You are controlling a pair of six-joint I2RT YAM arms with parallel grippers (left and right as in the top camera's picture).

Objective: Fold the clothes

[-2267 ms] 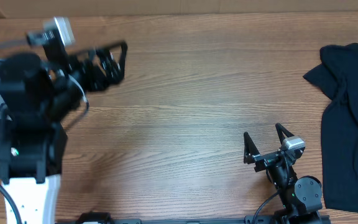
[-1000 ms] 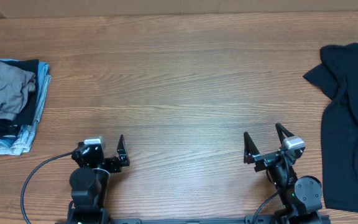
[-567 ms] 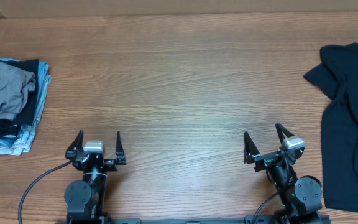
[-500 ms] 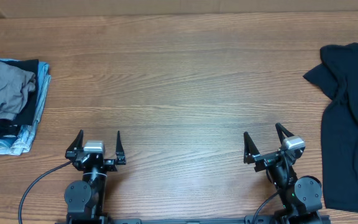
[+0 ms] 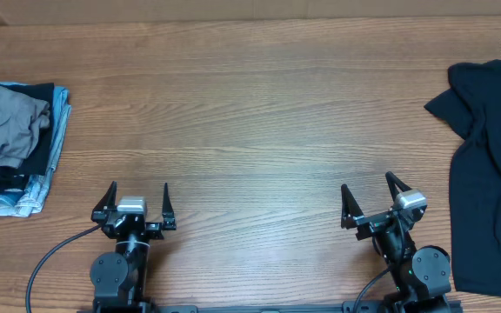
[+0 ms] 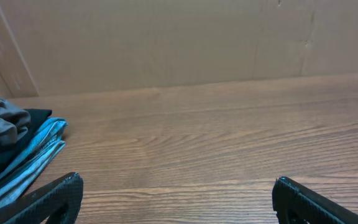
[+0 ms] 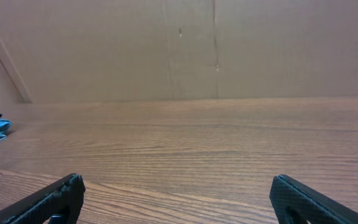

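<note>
Pulled the left gripper back from the far left of the table to its near edge, wide open and empty like the right gripper; pile of clothes at the table's left edge, soft floppy black cloth at its right, best pinched by a corner.

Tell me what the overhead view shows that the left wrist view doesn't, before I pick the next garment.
Only the overhead shows the large black garment lying at the table's right edge, and the right gripper, open and empty. The left wrist view shows more of the plain brown wall behind the table. Both show the stack of clothes at the left, grey on top, the bare wooden table, and the left gripper, fingers open, holding nothing.
</note>
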